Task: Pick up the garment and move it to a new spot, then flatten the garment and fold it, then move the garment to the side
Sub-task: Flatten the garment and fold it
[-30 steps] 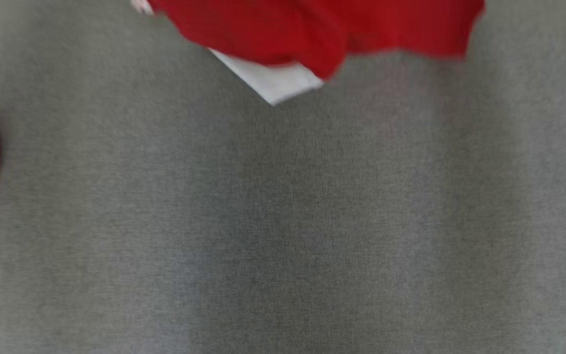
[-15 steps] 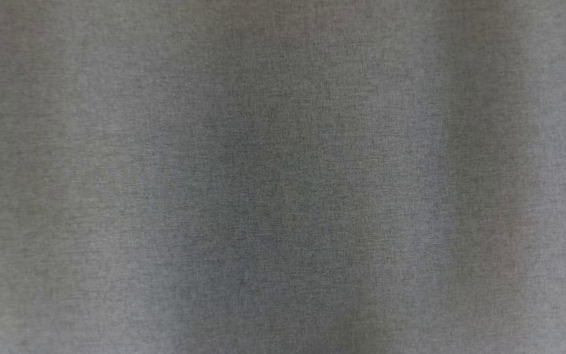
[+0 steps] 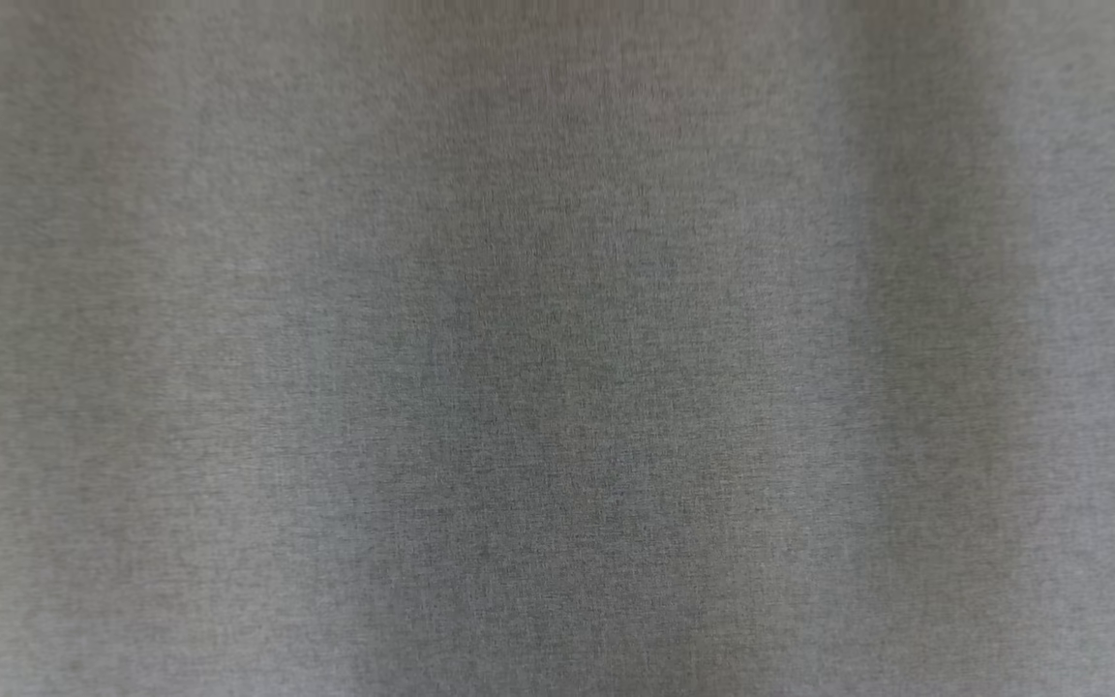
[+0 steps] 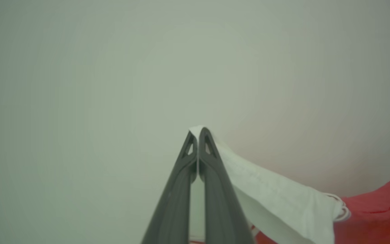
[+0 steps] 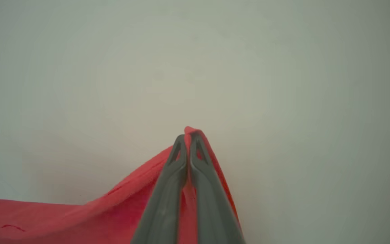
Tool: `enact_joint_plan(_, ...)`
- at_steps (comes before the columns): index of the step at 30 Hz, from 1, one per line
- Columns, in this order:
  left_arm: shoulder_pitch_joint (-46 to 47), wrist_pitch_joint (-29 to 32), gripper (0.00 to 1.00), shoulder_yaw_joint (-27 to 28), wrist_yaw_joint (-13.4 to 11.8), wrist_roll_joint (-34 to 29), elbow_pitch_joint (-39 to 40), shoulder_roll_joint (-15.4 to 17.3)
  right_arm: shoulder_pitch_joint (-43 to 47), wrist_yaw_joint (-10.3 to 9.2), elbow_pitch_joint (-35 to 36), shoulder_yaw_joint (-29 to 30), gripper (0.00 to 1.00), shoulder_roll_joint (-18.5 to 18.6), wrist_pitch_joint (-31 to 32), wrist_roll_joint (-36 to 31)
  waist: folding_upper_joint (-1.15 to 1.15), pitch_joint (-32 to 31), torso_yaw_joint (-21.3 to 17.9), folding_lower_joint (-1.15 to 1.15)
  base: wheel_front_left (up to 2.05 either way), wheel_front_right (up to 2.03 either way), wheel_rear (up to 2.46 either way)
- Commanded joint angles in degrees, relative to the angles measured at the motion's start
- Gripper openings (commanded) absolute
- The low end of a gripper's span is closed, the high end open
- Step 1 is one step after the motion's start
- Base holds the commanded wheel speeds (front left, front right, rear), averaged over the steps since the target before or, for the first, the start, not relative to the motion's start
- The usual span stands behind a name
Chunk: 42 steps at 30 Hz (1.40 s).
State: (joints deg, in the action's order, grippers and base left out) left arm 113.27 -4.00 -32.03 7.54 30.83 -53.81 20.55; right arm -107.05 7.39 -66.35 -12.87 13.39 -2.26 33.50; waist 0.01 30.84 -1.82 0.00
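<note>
The garment is red cloth with a white part. In the left wrist view my left gripper (image 4: 197,131) is shut on the garment's white edge (image 4: 283,200), which trails down to the right toward the red cloth (image 4: 377,217). In the right wrist view my right gripper (image 5: 189,135) is shut on a peak of the red garment (image 5: 80,217), which hangs away to the lower left. Both grippers hold the cloth up against a plain pale background.
The head view looks down on a grey woven table surface (image 3: 557,387) with soft shadows across it.
One second ago the red and white garment showed at the top of the head view with a red patch at the left edge. Both have since left that view, which has shifted.
</note>
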Motion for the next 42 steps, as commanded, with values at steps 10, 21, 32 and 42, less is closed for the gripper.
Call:
enact_joint_plan(10, -21.8, -7.8, 0.0, 1.0, -0.4, 7.4, 8.8, 4.1, 23.2, 0.21, 17.1, -8.7, 0.0, 4.8, 0.4, 13.2, -0.01, -10.4, 0.4, 0.0, 0.0, 0.0, 0.0)
enact_joint_plan(21, -65.4, -7.7, 0.0, 5.1, -15.1, 16.1, 46.5, 9.6, 62.0, 0.21, 38.9, -10.4, 0.0, 15.6, -2.4, 26.9, -0.01, -18.8, 4.4, 0.0, 0.0, 0.0, 0.0)
enact_joint_plan(32, -104.3, -10.3, 0.0, 4.8, -27.4, 18.8, 64.8, 11.3, 92.2, 0.21, 50.8, -7.8, 0.0, 17.8, -4.3, 28.1, -0.01, -22.1, 4.0, 0.0, 0.0, 0.0, 0.0)
enact_joint_plan(42, -116.3, -11.2, 0.0, 2.5, -26.5, 17.4, 59.8, 5.3, 105.5, 0.21, 51.5, -5.4, 0.0, 17.3, -3.5, 23.7, -0.01, -23.3, 4.5, 0.0, 0.0, 0.0, 0.0)
